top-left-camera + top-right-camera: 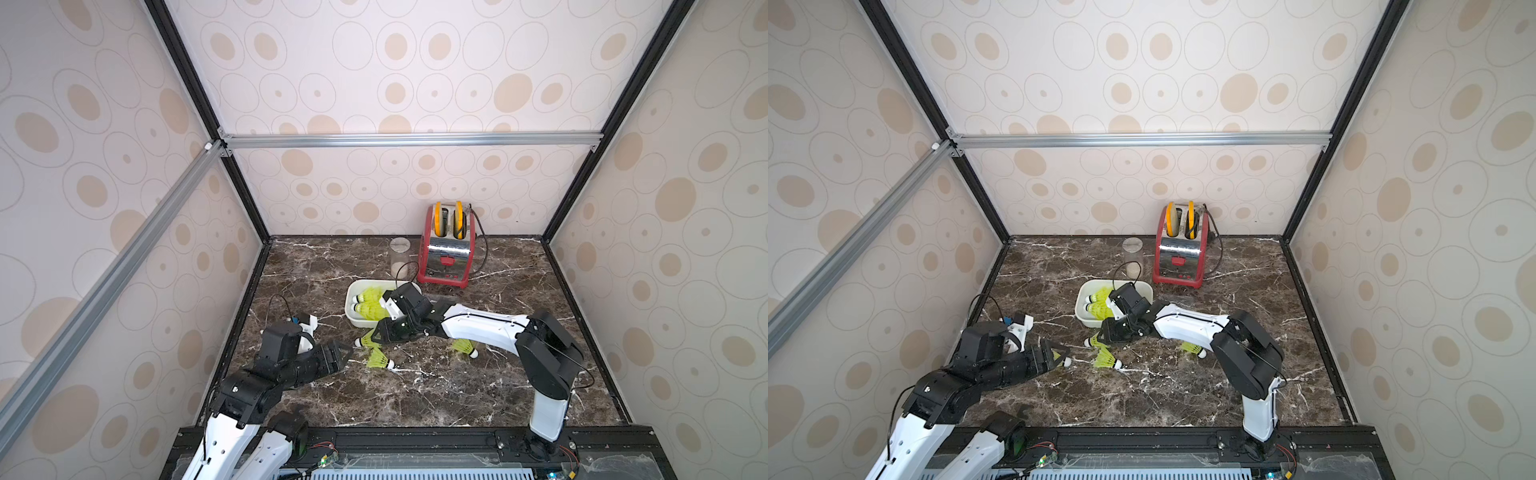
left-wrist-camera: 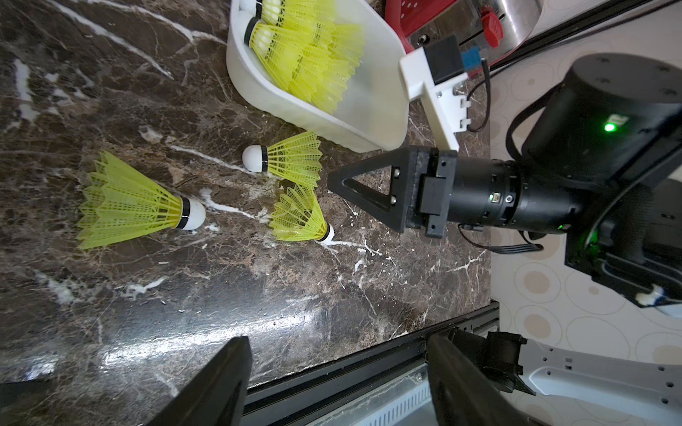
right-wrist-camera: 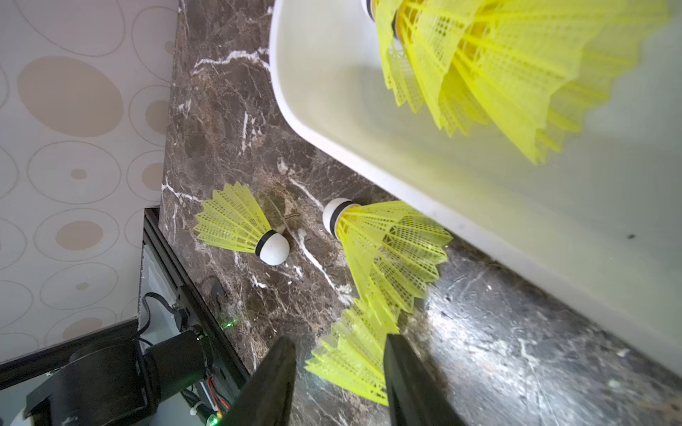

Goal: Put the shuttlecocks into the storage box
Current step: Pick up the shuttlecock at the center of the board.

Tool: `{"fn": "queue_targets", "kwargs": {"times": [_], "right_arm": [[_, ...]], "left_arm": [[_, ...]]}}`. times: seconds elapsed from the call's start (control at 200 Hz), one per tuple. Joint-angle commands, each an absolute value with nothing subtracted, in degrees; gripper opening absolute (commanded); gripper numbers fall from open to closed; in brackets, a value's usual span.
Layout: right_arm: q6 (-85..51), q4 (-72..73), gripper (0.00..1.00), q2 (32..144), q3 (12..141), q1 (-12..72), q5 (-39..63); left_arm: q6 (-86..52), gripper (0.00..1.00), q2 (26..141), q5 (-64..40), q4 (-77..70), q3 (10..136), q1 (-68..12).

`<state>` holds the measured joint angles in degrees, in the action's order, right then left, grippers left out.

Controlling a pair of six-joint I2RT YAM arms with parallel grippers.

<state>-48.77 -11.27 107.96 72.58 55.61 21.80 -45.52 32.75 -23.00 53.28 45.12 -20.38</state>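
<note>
The box (image 1: 359,322) is set mid-table, where both arms can reach it, and a heap of shuttlecocks (image 1: 368,305) is already lodged inside, skirts overlapped. Four are left out on the table (image 1: 415,395).

The right gripper (image 3: 339,343) is reached across in front of the box. In its wrist view the fingers (image 3: 406,380) are seen roughly half spread, still above the target shuttlecock (image 3: 350,363). Its skirt looks unsquashed and a sliver of gap shows on one side, so no grip is judged to be made yet. Whether a pad touches it cannot be told. The skirt is aimed at rather than the tip, likely because the mesh gives and fills the gap.

A second shuttlecock (image 3: 389,250) is lying just beside the box wall, tip turned away from the right arm. It is near enough to be nudged on the lift.

The left gripper (image 2: 335,337) is held raised at the table's left, fingers spread wide with nothing between them. A third shuttlecock (image 2: 129,201) lies just ahead of it and is presumably that arm's pick, with room left for the right arm. The fourth shuttlecock (image 1: 462,345) is tucked under the right forearm, apart from the rest.
</note>
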Motion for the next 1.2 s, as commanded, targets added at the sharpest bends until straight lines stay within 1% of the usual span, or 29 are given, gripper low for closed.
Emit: {"fn": "queue_targets", "kwargs": {"times": [0.0, 0.486, 0.651, 0.736, 0.841, 1.032, 1.192], "right_arm": [[-49.57, -11.06, 0.44, 110.10, 74.14, 56.00, 21.24], [-49.74, -11.10, 0.40, 115.69, 79.00, 56.11, 22.45], [-49.92, -11.62, 0.37, 118.01, 80.99, 56.12, 23.21], [-49.88, -11.74, 0.31, 118.56, 81.61, 56.07, 23.50], [-49.89, -11.73, 0.19, 118.83, 82.34, 56.07, 24.00], [-50.79, -11.17, 0.00, 118.92, 83.04, 56.07, 25.74], [-51.93, -10.29, 0.00, 117.63, 83.29, 56.14, 26.71]], "left_arm": [[-43.68, 0.78, 32.24, -22.94, 55.85, 45.33, -20.74], [-43.64, 0.78, 33.37, -22.94, 54.80, 46.06, -20.74], [-43.70, 0.78, 33.66, -22.85, 54.38, 46.18, -20.73], [-43.72, 0.78, 33.66, -22.79, 54.35, 46.20, -20.73], [-43.85, 0.78, 33.51, -22.18, 54.64, 46.32, -20.74], [-43.77, 0.78, 33.86, -21.71, 54.51, 46.49, -20.74], [-43.62, 0.78, 34.28, -21.80, 54.00, 46.32, -20.74]]}}
